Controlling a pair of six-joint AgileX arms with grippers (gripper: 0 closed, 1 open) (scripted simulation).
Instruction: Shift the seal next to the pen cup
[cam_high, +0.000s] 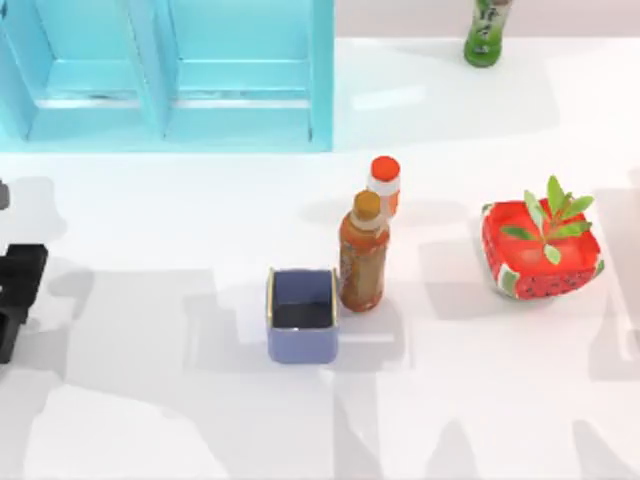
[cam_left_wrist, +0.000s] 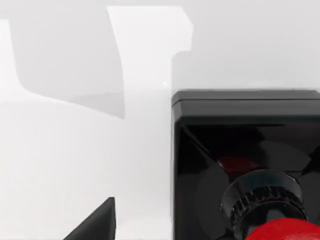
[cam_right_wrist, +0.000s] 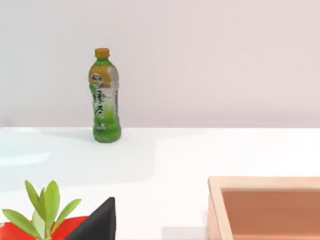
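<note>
The seal (cam_left_wrist: 240, 150), a black blocky base with a glossy red knob, sits very close in the left wrist view. One dark fingertip (cam_left_wrist: 97, 225) of my left gripper stands beside it with a strip of white table between them. From above, my left gripper (cam_high: 18, 295) is a black shape at the table's left edge, open and holding nothing. The pen cup (cam_high: 302, 315), a periwinkle-blue square cup with a cream rim, stands near the middle of the table, well right of that gripper. My right arm is parked; one fingertip (cam_right_wrist: 97, 225) of its gripper shows in the right wrist view.
Two orange-capped bottles (cam_high: 364, 262) stand just right of and behind the cup. A red watermelon-patterned plant pot (cam_high: 541, 250) is at the right, a green bottle (cam_high: 487, 30) at the far back, a blue cabinet (cam_high: 170, 70) at the back left, and a tan wooden box (cam_right_wrist: 265, 210) sits near the right gripper.
</note>
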